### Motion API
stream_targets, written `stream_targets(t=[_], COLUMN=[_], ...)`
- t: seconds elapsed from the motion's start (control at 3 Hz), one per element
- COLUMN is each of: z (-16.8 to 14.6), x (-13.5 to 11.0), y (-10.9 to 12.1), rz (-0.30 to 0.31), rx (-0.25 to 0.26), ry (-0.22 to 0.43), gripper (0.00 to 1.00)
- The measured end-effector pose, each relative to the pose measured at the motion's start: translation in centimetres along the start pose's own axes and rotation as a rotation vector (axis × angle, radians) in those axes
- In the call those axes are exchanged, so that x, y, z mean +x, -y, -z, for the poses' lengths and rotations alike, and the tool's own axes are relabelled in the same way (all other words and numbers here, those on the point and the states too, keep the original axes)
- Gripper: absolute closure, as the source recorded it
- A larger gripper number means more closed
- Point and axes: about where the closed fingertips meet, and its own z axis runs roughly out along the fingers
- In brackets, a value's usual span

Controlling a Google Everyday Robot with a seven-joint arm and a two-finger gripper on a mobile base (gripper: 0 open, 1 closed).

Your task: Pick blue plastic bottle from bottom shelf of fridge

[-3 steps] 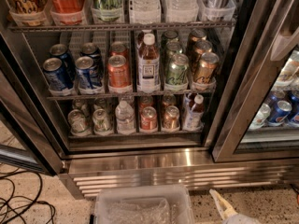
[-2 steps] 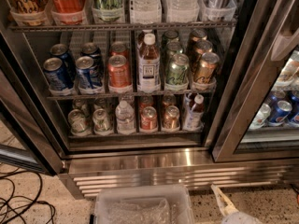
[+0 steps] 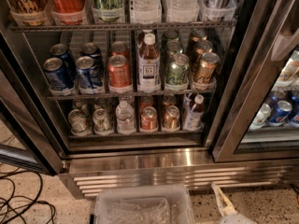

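1. The blue bottle (image 3: 194, 112) stands upright, white cap up, at the right end of the bottom shelf (image 3: 135, 135), in the lower centre-right of the frame. The gripper (image 3: 223, 203) sits at the bottom edge, right of centre. It is low in front of the fridge (image 3: 140, 158) and well apart from the bottle. Only a pale part of it shows, so I cannot tell whether it is open or closed.
2. The wrong bottle could be picked. A water bottle (image 3: 125, 117) at the middle of the same shelf and an amber bottle (image 3: 148, 62) on the rack above also have white caps.
3. A neighbour could be knocked over. A can (image 3: 171, 117) stands just beside the blue bottle on its left, so a wide or off-centre approach would probably push it.
4. The gripper could strike metal. The steel post (image 3: 224, 101) rises just to the right of the bottle, and the rack above leaves little room over the cap.
5. The bottle could slip or tip. It looks smooth, round and narrow. A loose or high hold might let it rotate, and a nudge before closing might topple it in its lane.
6. The way in could be blocked. A clear bin (image 3: 140, 204) lies on the floor at bottom centre, just left of the gripper. Cables (image 3: 21, 204) trail at the lower left, where the base could catch them.
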Motion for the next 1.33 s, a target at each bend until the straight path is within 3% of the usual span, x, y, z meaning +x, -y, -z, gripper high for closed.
stream_targets(t=[0.33, 0.67, 1.0, 1.33], z=[-0.4, 1.5, 4.3, 5.5], x=[-1.6, -2.2, -3.5, -6.7], y=[4.1, 8.2, 11.0, 14.0], rz=[-0.053, 0.015, 0.189, 0.230], rx=[0.192, 0.405, 0.616, 0.757], ry=[0.143, 0.204, 0.211, 0.286], gripper=[0.00, 0.00, 0.00, 0.00])
